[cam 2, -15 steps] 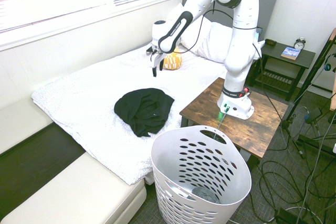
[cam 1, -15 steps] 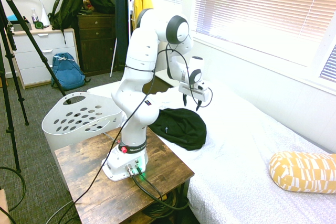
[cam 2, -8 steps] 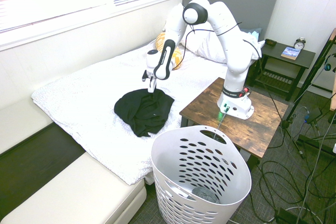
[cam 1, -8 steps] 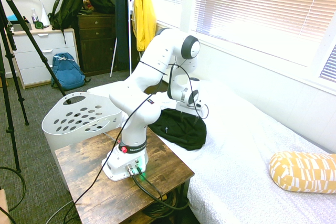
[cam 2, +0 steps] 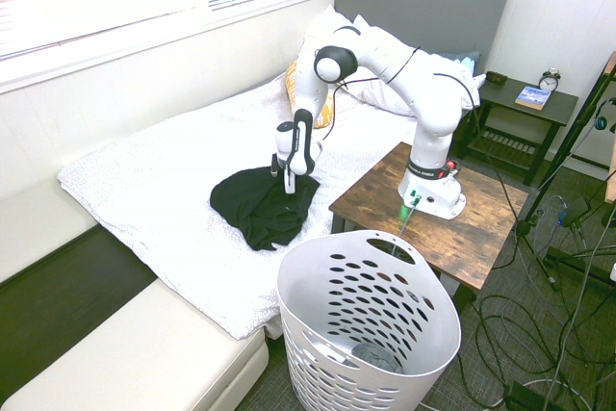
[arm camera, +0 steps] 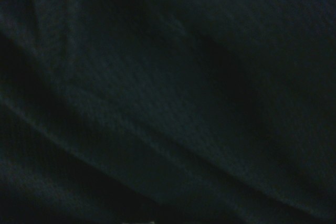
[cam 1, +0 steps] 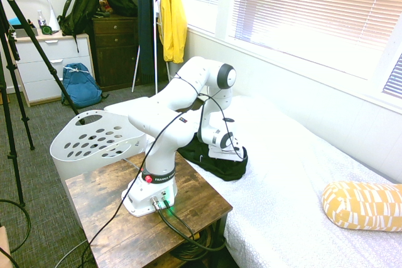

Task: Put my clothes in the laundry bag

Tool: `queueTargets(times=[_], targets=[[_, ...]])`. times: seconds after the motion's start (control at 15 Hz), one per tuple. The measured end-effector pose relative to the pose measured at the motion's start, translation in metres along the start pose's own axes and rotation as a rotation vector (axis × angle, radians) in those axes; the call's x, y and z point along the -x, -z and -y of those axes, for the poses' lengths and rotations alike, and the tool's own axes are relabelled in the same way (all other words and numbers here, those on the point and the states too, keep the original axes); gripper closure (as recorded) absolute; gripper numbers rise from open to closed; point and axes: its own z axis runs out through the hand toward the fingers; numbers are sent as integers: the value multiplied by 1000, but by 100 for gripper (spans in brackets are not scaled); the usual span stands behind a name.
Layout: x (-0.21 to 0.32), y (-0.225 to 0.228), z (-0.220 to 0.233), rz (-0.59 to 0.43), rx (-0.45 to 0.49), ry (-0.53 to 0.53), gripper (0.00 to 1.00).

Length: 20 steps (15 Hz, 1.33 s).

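Laundry bag [cam 2: 371,326]: nearest my second exterior camera, I see the white holed basket standing on the floor, just beside the wooden side table [cam 2: 462,214] and off the bed's side edge. A small dark thing lies at its bottom; I cannot tell what it is.

Clothes [cam 2: 252,204]: the black garment lies bunched on the white bed [cam 2: 154,199], near the bed's side edge that faces the side table, well apart from the basket.

Step in hand: I judge this is the reach for the garment, grip not yet made. To do it well I would press straight down into the thickest fold, not the thin hem, close fully before lifting, and lift high enough that the trailing cloth clears the basket rim.

Gripper [cam 2: 287,183]: pointing straight down over the edge of the garment nearest the side table. Its fingers are lost against the black cloth in both outside views, so I take the jaws as spread wide and holding nothing. Whether the tips already touch the fabric I cannot tell.

Wrist camera: filled with dark folded fabric [arm camera: 168,98], so the hand is very close above it.

Far end: a yellow patterned pillow [cam 1: 363,205] lies toward the head of the bed, clear of my path.
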Motion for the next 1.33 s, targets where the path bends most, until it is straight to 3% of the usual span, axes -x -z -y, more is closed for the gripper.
queueTargets(times=[1.33], targets=[[9, -2, -4, 51, -78, -76, 100]])
